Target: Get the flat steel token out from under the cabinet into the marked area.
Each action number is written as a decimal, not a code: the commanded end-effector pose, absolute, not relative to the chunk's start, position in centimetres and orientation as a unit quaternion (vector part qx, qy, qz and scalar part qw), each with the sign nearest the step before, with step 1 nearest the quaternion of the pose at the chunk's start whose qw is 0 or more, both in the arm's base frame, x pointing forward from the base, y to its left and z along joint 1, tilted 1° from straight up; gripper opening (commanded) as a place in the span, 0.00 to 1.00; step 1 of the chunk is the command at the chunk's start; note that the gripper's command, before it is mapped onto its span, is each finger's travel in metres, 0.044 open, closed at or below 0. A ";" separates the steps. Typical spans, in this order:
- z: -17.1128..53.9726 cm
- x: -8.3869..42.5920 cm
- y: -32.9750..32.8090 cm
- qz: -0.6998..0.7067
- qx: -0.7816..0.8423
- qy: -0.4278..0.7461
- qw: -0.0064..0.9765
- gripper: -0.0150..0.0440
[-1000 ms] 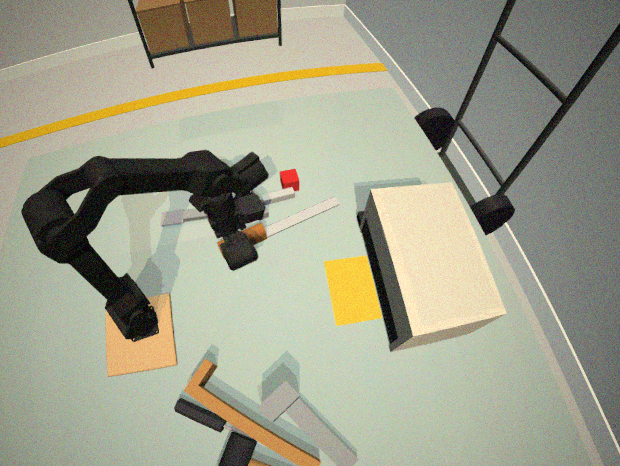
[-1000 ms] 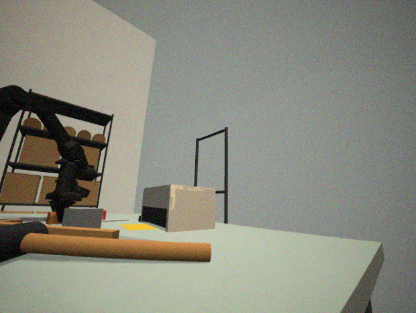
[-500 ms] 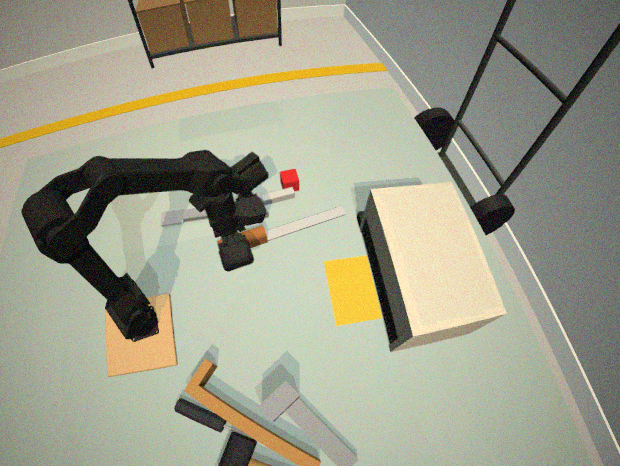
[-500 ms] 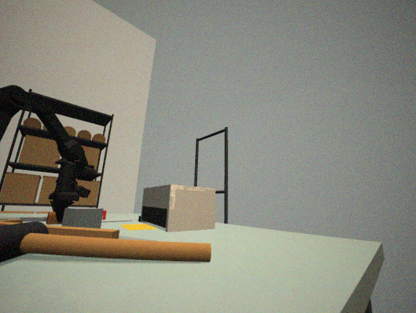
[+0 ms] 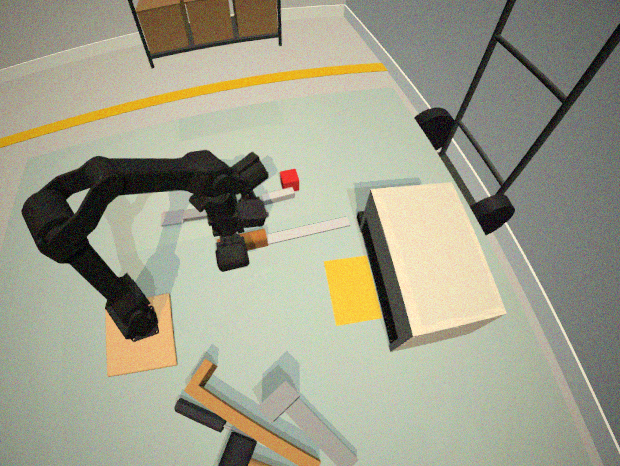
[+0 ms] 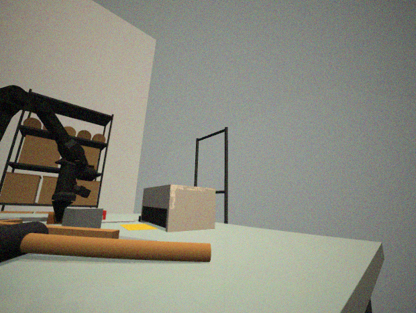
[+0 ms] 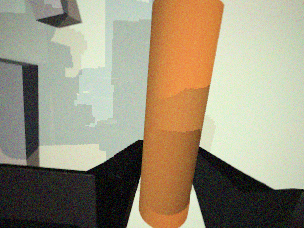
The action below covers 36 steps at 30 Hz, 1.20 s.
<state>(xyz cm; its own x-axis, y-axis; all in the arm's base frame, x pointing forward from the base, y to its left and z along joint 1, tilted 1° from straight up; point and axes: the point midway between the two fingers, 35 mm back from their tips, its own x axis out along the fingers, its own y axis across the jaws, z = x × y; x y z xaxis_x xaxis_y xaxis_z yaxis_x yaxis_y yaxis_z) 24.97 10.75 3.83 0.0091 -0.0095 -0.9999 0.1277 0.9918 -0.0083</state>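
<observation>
My gripper [image 5: 234, 240] [image 6: 59, 220] [image 7: 166, 148] is shut on the orange round handle [image 5: 256, 239] [image 7: 183, 63] of a tool. Its long flat grey blade [image 5: 308, 230] points toward the cabinet [image 5: 436, 255] [image 6: 191, 210] and ends short of its far front corner. Whether the blade touches the table is unclear. The cabinet has a dark opening [image 6: 153, 215] along its front bottom. The yellow marked area [image 5: 352, 290] [image 6: 137, 227] lies in front of it, with nothing on it. The steel token is not visible in any view.
A red cube [image 5: 289, 179] [image 6: 104, 214] stands beyond the blade, near the end of another grey bar [image 5: 280, 196] partly hidden by the arm. On the near side lie an orange angled bar [image 5: 250, 420], a grey angled piece [image 5: 320, 428] and a black cylinder [image 5: 200, 414].
</observation>
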 end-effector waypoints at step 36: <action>3.9 25.1 10.8 -0.112 0.108 0.694 0.703 0.25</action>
<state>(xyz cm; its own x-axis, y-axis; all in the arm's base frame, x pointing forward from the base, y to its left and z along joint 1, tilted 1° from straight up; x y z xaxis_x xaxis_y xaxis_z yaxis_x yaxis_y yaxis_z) 24.98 10.76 3.83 0.0085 -0.0082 -0.9999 0.2980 0.9546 -0.0052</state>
